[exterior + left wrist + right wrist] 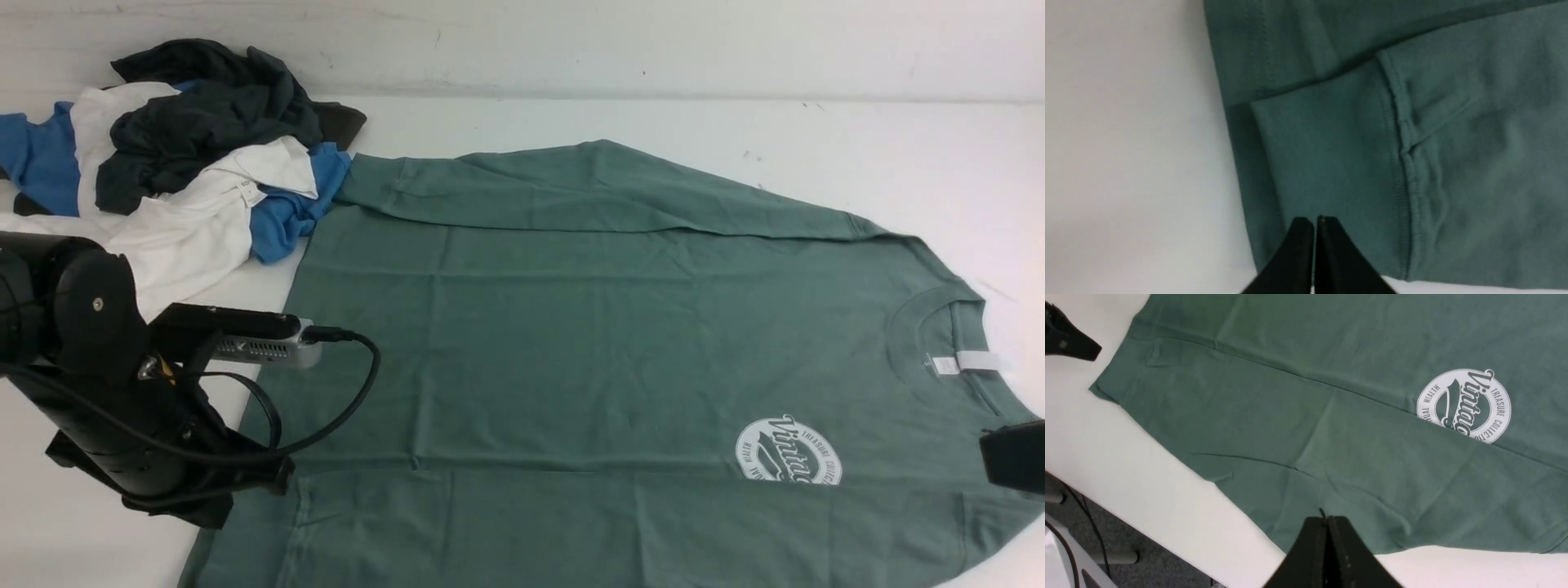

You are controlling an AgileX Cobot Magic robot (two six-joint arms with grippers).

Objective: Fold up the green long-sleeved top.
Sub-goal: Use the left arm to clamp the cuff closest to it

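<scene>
The green long-sleeved top (571, 327) lies flat on the white surface (898, 147). Its long axis runs from the left pincer (1314, 222), over a folded-in cuff (1331, 163) by the hem, to the right pincer (1327, 519) at the neck end. Both pincers are pressed together, gripping no cloth. A sleeve half covers the logo (788, 449). Beyond the left pincer, a pile of garments (188, 155) touches the far sleeve. The front view cuts off the top's near edge.

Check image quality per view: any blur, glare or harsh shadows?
Front view: even light, no glare, sage-green jersey long-sleeved top sharp. Left wrist view: slightly soft, sleeve cuff seam still clear. Right wrist view: crisp, round white printed logo legible.
</scene>
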